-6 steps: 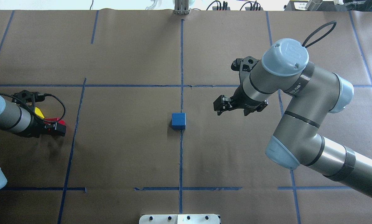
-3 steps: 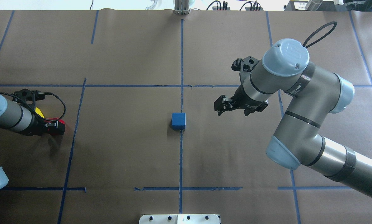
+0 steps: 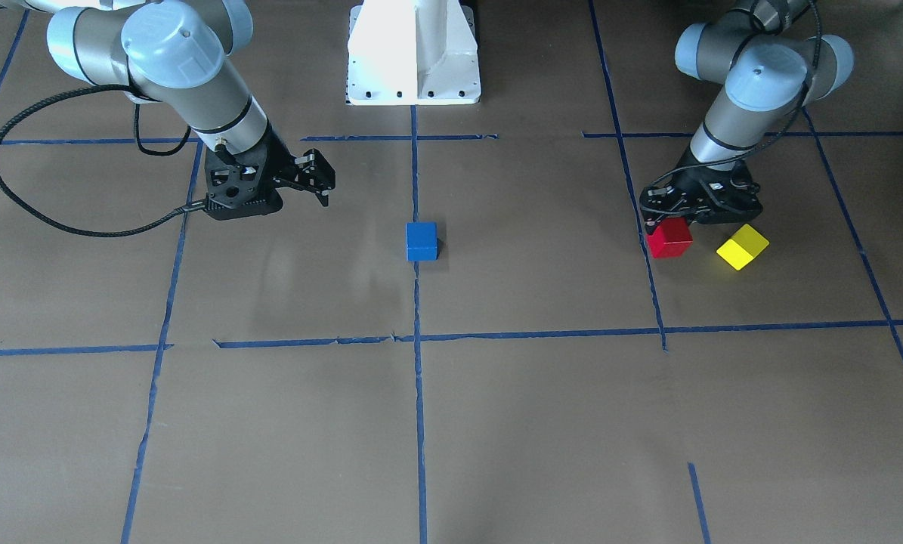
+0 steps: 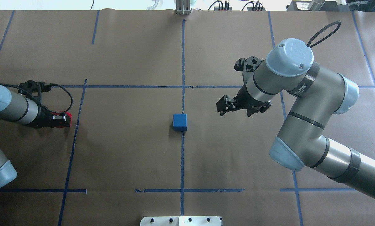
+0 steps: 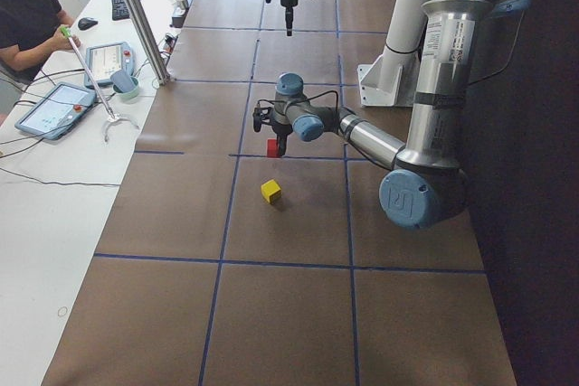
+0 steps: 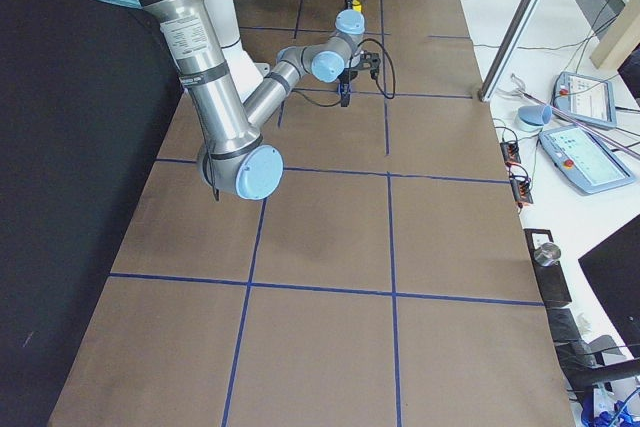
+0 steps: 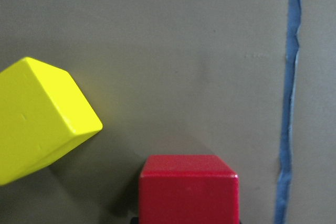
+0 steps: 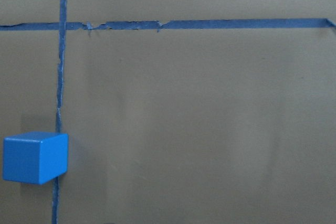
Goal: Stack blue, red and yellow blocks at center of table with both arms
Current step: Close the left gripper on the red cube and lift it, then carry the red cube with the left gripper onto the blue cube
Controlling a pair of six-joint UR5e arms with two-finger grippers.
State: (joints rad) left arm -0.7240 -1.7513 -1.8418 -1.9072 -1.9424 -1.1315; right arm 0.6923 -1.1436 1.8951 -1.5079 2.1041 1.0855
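Note:
The blue block (image 4: 179, 121) sits at the table's centre on the blue tape line; it also shows in the right wrist view (image 8: 35, 157). My left gripper (image 4: 63, 121) is shut on the red block (image 3: 669, 238) and holds it low over the table at the robot's far left. The yellow block (image 3: 742, 246) lies on the paper just beside it, tilted in the left wrist view (image 7: 39, 116), and is hidden by my arm in the overhead view. My right gripper (image 4: 223, 106) is open and empty, hovering to the right of the blue block.
Brown paper with a blue tape grid (image 4: 182, 157) covers the table. The white robot base (image 3: 413, 53) stands at the near edge. An operator and tablets (image 5: 54, 110) are at a side bench beyond the table's far edge.
My left gripper has moved with the red block toward the centre, and its arm now covers the yellow block in the overhead view. The right arm has barely moved.

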